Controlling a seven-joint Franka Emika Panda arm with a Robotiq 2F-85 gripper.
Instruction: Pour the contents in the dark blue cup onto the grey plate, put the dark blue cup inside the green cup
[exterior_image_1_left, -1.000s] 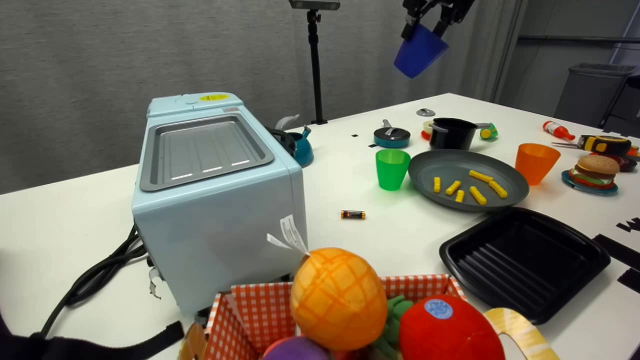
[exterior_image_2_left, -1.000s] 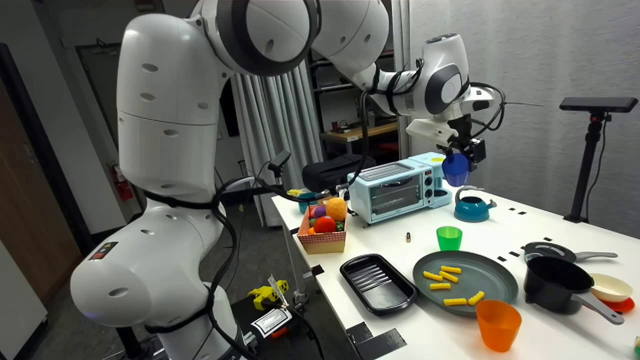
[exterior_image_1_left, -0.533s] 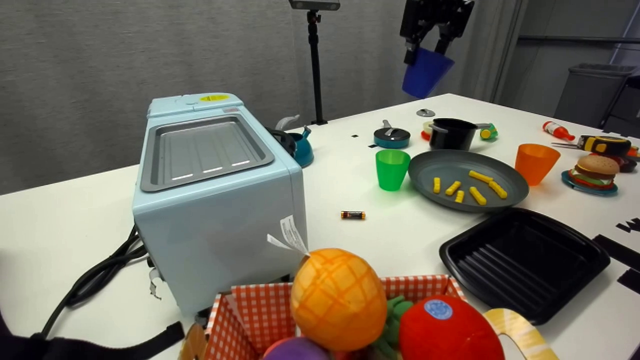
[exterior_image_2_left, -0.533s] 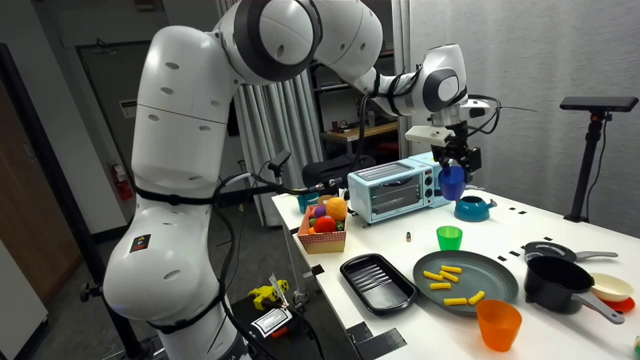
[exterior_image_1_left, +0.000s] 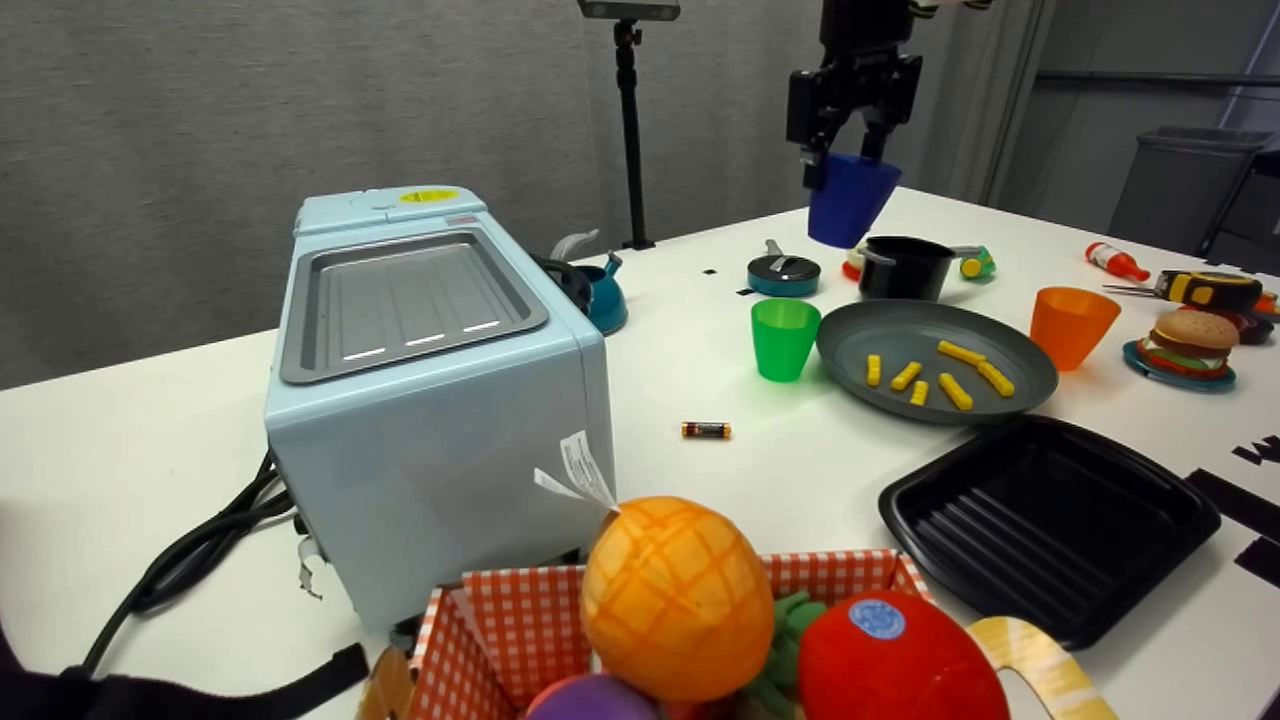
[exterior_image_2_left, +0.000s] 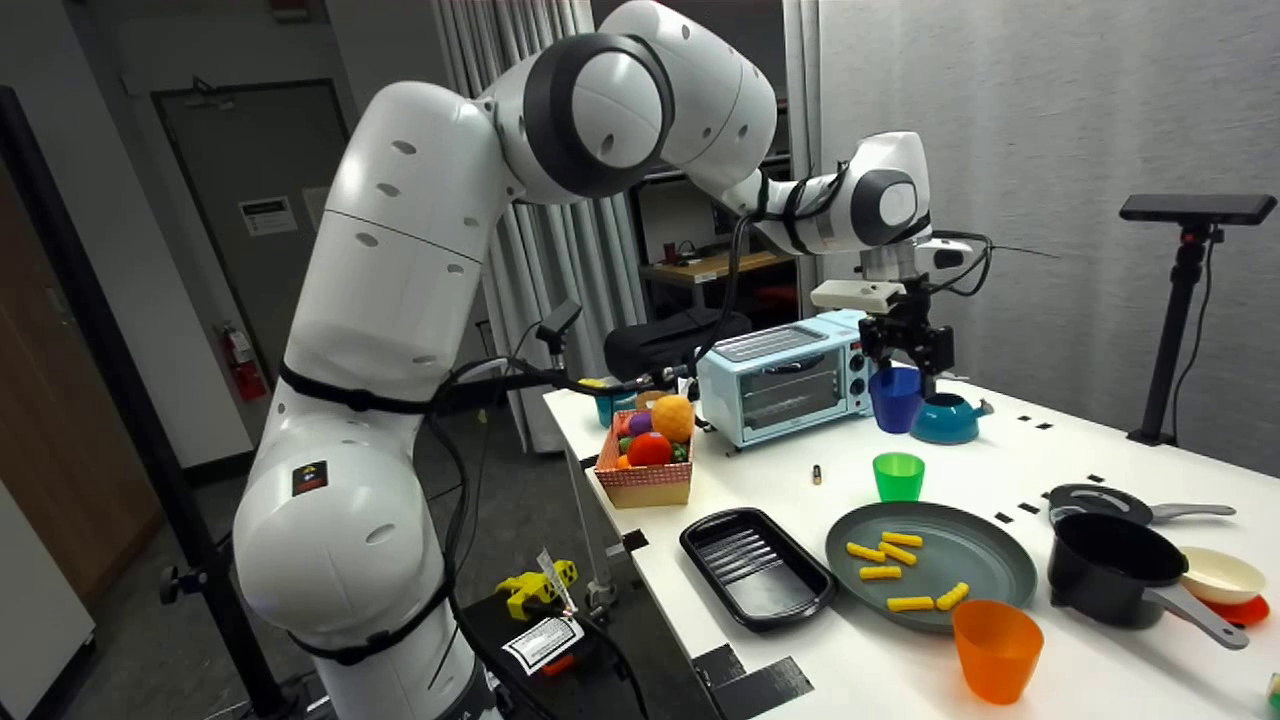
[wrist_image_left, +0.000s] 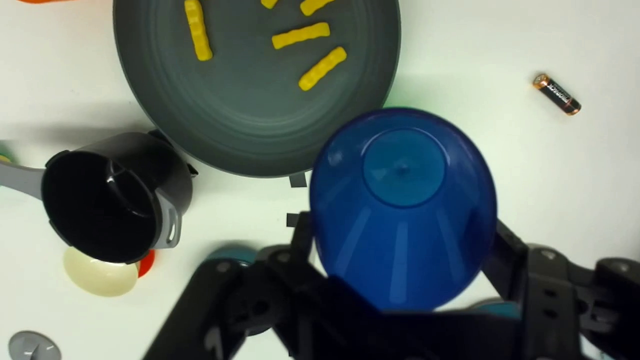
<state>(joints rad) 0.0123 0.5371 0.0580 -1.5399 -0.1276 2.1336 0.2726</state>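
Pot (exterior_image_1_left: 905, 268), orange cup (exterior_image_1_left: 1073, 328) beside grey plate (exterior_image_2_left: 985, 555), 6 yellow pieces (exterior_image_2_left: 880, 572) aboard, pincer (wrist_image_left: 403, 234) clamped on dark blue cup (exterior_image_1_left: 853, 203), slightly tilted

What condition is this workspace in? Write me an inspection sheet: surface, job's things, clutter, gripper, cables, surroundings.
Surface: white table, black tape patches on it.
Job's things: dark blue cup in the air, mouth up, slightly tilted, nothing seen inside; six yellow pieces on the grey plate; green cup upright beside the plate.
Clutter: orange cup, black ridged tray, black pot, battery, toy burger, basket of toy fruit, toaster oven, kettle.
Gripper: closed on the dark blue cup.
Cables: black cords on the table by the toaster oven; black cable along the arm.
Surroundings: grey curtain behind the table, black stand, fire extinguisher.
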